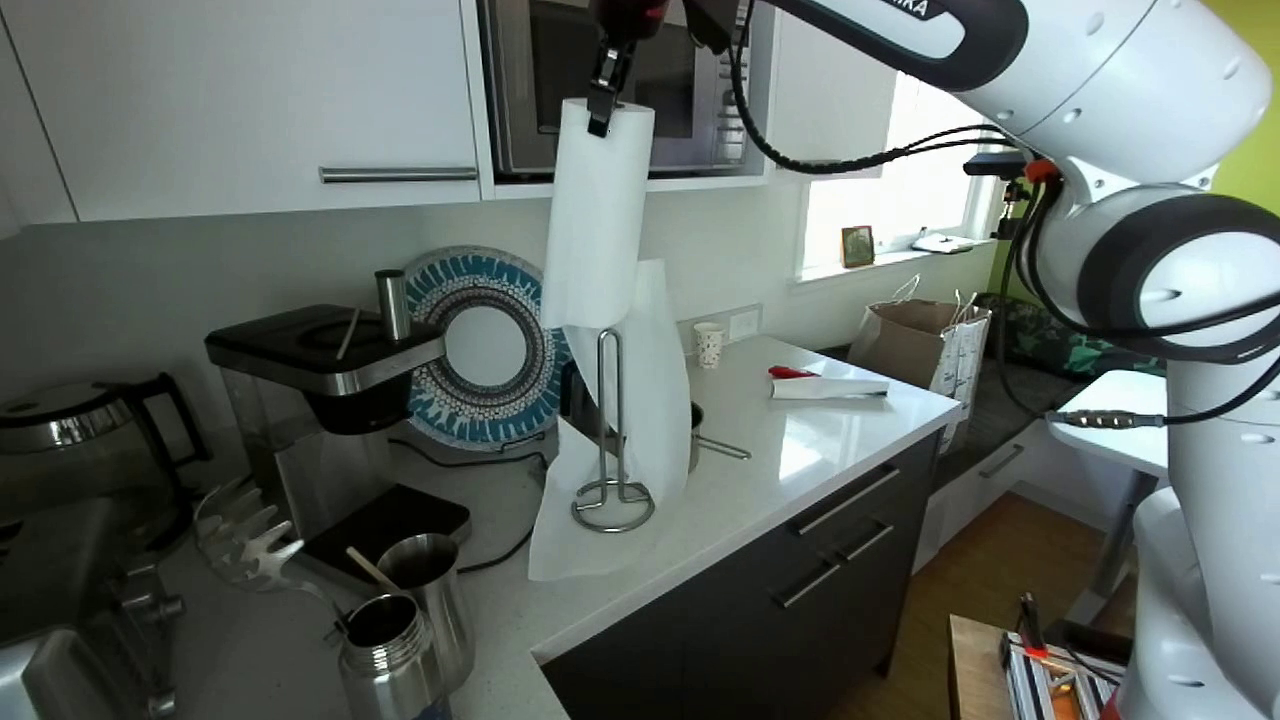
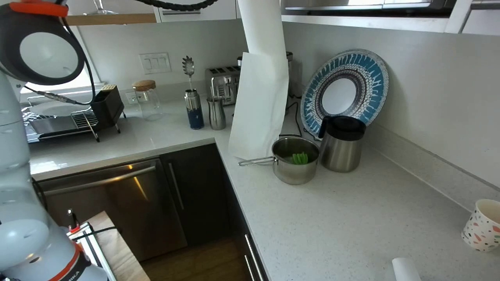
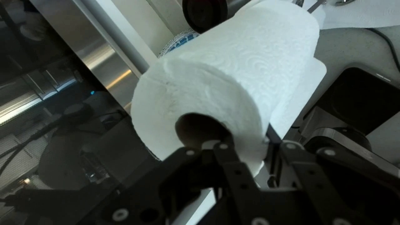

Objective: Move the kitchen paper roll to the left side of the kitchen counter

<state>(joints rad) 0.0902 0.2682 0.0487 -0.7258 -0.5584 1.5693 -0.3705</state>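
The kitchen paper roll (image 1: 597, 220) is a white cylinder held in the air, slightly tilted, above the thin metal rod stand (image 1: 612, 430). Its lower part shows in an exterior view (image 2: 262, 27). My gripper (image 1: 600, 115) is shut on the roll's top wall. In the wrist view, one finger of the gripper (image 3: 248, 137) is in the hollow core and the other is outside. A loose sheet (image 2: 258, 113) hangs from the roll down to the kitchen counter (image 2: 332, 218). The stand is on the counter and seems hidden behind the sheet in one exterior view.
A coffee machine (image 1: 325, 350) and a blue patterned plate (image 1: 485, 345) stand near the roll. A saucepan (image 2: 295, 166) and a steel jug (image 2: 341, 150) stand by the sheet. The microwave (image 1: 515, 90) is close behind the roll. Steel cups (image 1: 430, 600) stand at the counter corner.
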